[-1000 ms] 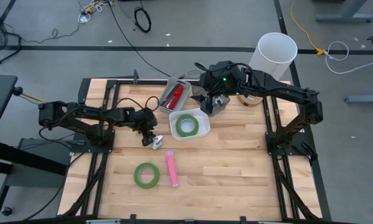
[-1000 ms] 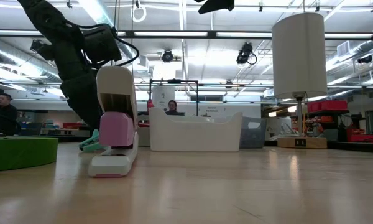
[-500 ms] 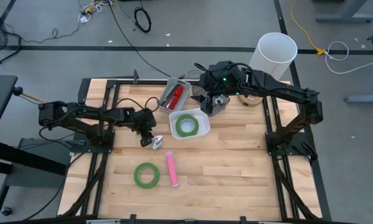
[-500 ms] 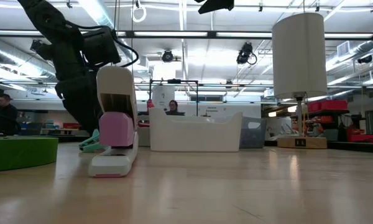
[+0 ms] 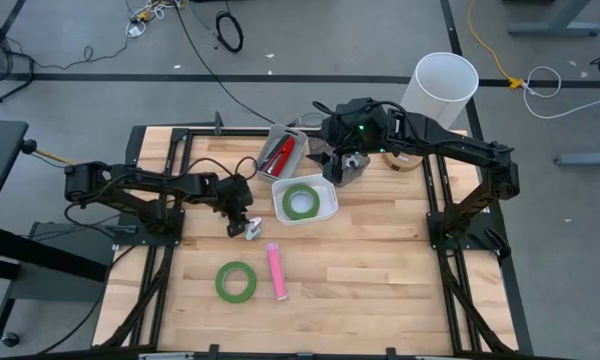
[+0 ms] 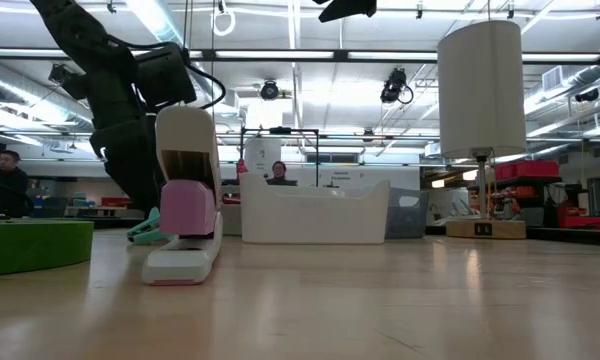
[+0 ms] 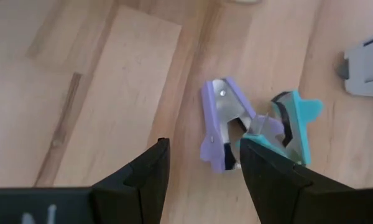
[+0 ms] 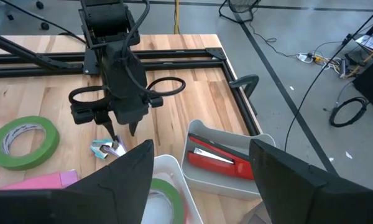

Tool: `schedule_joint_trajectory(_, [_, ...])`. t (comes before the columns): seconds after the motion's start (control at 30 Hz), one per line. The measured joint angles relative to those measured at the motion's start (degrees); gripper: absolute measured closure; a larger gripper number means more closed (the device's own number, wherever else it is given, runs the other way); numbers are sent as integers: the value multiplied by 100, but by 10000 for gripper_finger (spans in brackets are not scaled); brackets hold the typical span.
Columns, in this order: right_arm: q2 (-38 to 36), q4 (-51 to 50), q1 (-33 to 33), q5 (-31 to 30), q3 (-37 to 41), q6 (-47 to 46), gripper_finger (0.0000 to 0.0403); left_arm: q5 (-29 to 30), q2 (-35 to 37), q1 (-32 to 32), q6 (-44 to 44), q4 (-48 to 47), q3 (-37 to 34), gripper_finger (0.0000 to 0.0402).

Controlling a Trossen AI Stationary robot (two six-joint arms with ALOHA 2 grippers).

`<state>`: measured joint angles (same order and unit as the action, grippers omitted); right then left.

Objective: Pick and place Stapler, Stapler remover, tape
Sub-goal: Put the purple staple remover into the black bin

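Observation:
Two staple removers, one purple [image 7: 219, 124] and one teal [image 7: 296, 123], lie touching each other on the wooden table [image 5: 380, 260]. My left gripper [image 7: 205, 168] is open and slants down over them [image 5: 250, 230], the purple one's near end lying between its fingers. A pink stapler [image 5: 276, 270] and a green tape roll [image 5: 236, 281] lie flat nearer the front edge. Another green tape roll [image 5: 300, 201] lies in a white bin. My right gripper [image 5: 345, 168] hangs open, high above the table's far side, holding nothing. My left gripper has one finger [image 7: 261, 168] over the spot where the purple and teal removers meet [image 7: 255, 127]. Whether that finger touches them, I cannot tell. Both removers lie flat on the table.
A grey bin [image 5: 283, 152] with a red stapler stands at the far side beside the white bin [image 5: 325, 190]. A tall white lamp [image 5: 445, 88] stands on the table near the far right corner. Bare wood spreads over the table's right and near parts.

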<state>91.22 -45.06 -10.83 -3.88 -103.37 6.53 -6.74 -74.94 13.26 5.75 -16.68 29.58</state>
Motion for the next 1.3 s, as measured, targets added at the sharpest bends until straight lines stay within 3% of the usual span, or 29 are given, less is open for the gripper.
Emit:
schedule_joint_trajectory(0.2, [0,0,0,0,0,6,140,-252,-209,0,-8,-14,-4,204])
schedule_joint_trajectory(0.77, [0,0,0,2,0,4,140,-181,-269,7,140,265,0,208])
schedule_joint_trajectory(1.3, [0,0,0,2,0,4,140,-212,-269,7,416,270,0,331])
